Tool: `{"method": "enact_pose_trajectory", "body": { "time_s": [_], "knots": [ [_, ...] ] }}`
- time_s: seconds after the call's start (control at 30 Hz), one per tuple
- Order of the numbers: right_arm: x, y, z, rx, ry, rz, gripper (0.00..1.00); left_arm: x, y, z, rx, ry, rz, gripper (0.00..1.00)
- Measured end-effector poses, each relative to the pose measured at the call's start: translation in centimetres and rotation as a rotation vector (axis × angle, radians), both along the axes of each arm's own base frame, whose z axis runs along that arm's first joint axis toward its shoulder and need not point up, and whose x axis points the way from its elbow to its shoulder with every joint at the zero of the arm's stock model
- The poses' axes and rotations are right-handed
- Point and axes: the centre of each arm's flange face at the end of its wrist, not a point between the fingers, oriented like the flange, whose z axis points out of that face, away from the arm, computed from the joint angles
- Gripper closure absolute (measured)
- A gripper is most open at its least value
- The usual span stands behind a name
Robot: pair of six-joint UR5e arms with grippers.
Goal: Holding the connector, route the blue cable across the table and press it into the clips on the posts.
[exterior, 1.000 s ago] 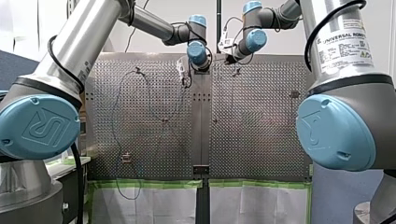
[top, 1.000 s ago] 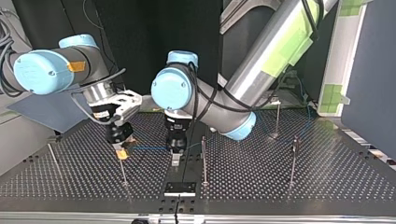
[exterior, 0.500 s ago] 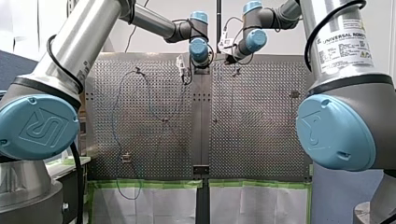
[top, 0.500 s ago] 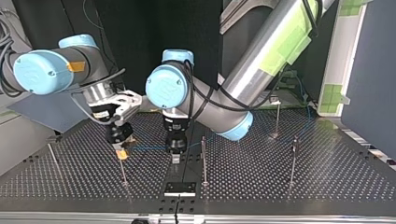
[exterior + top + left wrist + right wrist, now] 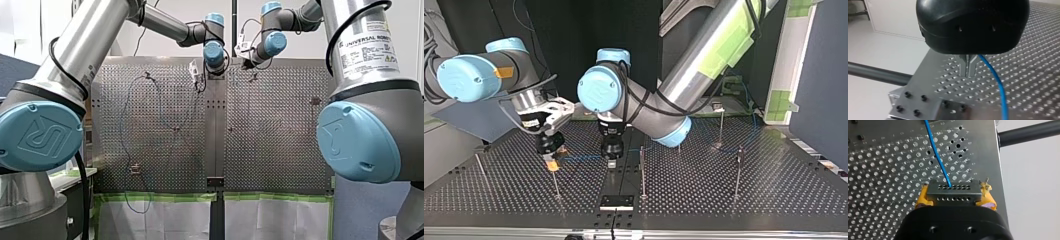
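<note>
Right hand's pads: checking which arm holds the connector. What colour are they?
Yellow pads flanking the dark grey connector; clearest in the right wrist view.

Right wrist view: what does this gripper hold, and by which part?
My right gripper holds the connector by its two short ends, between the yellow pads; the blue cable leaves its front face.

Brushed perforated metal table, smooth plastic-sheathed cable, matt grey connector, frayed yellow pads
</note>
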Motion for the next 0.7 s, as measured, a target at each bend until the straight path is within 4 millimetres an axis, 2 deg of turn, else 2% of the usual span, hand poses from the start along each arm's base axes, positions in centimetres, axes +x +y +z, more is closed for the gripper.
{"method": "enact_pose_trajectory", "body": {
  "time_s": [0.2,0.57,0.7],
  "knots": [
    [0.2,0.4,-0.9,0.017,0.008,0.006,1.00,-1.5,-0.3,-1.8,0.018,0.036,-0.015,1.00],
    [0.0,1.3,-3.5,0.062,0.035,0.010,1.00,-4.4,0.6,-0.2,-0.040,-0.016,-0.011,1.00],
    [-0.2,1.4,-3.7,0.067,0.036,0.007,1.00,-4.6,1.5,-0.5,-0.059,-0.022,0.026,1.00]
  ]
}}
